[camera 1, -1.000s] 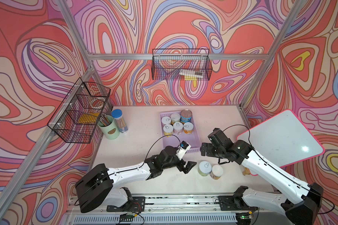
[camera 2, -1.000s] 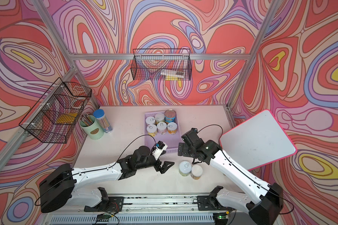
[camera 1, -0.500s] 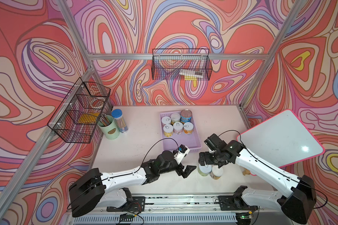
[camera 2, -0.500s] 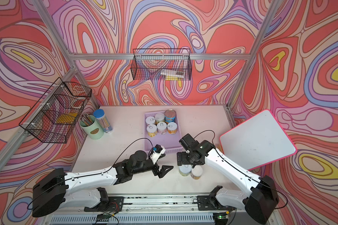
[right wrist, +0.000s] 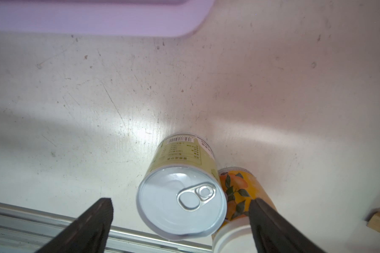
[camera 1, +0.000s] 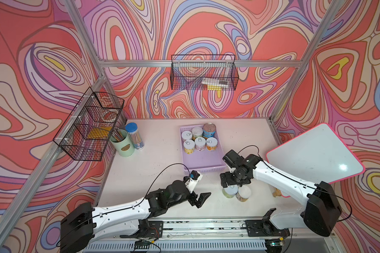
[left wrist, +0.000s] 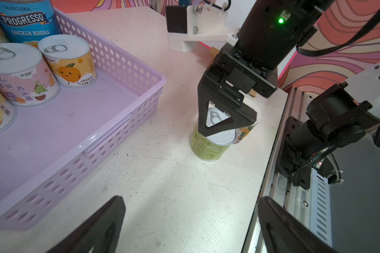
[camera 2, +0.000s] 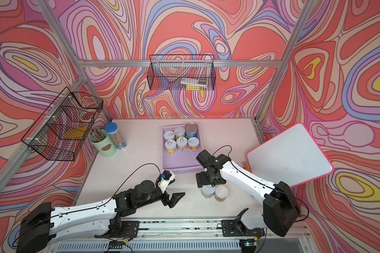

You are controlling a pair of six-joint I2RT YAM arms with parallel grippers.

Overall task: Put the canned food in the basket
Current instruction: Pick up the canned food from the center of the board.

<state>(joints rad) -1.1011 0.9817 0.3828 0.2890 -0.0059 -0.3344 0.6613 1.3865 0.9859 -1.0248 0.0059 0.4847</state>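
2 cans (camera 1: 244, 193) stand touching on desk (camera 1: 154, 157), lower centre of top view, outside basket (camera 1: 203, 169). 6 more cans sit in its upper half. R end effector (camera 1: 234, 183) is wide open over green-label can (camera 1: 228, 191), empty. L end effector (camera 1: 203, 199), frame-left, is wide open, empty.

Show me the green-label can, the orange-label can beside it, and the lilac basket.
green-label can (right wrist: 181, 201): right wrist view, on its white lid.
orange-label can (right wrist: 235, 190): right wrist view, on its label.
lilac basket (left wrist: 64, 173): left wrist view, on its perforated wall.
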